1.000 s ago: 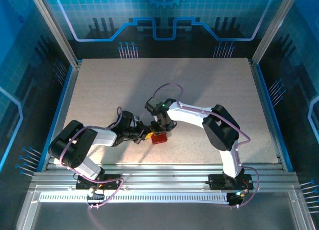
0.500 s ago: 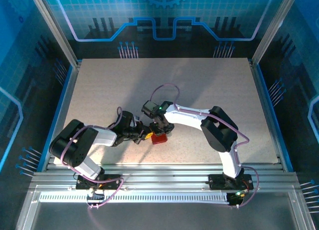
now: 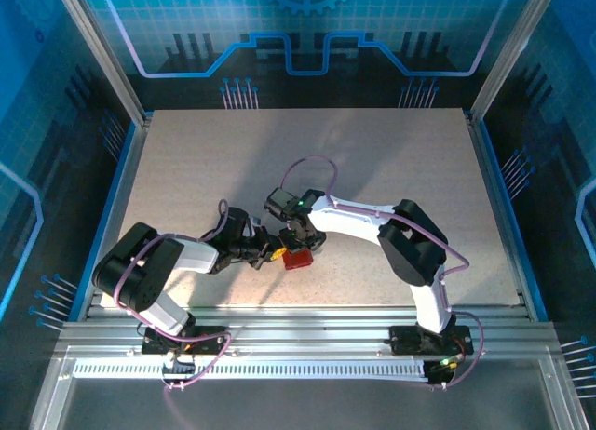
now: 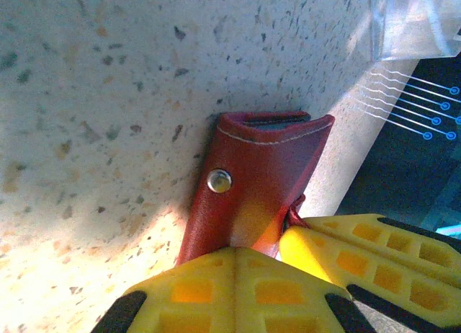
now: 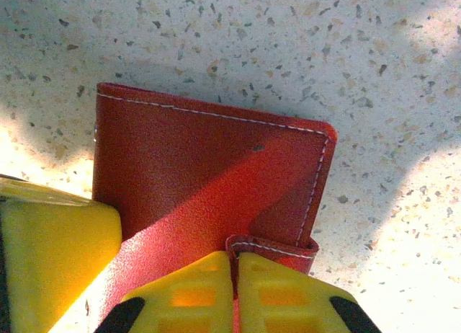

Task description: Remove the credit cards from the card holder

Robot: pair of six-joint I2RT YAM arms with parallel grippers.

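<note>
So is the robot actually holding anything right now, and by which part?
Both hold the red card holder. The left end effector pinches its end near the snap stud; the right end effector is shut on the little tab.

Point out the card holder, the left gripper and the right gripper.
card holder (image 5: 205, 167), right wrist view, red cover's middle.
left gripper (image 4: 235, 259), left wrist view, between its fingertips.
right gripper (image 5: 235, 262), right wrist view, between its fingertips.
</note>
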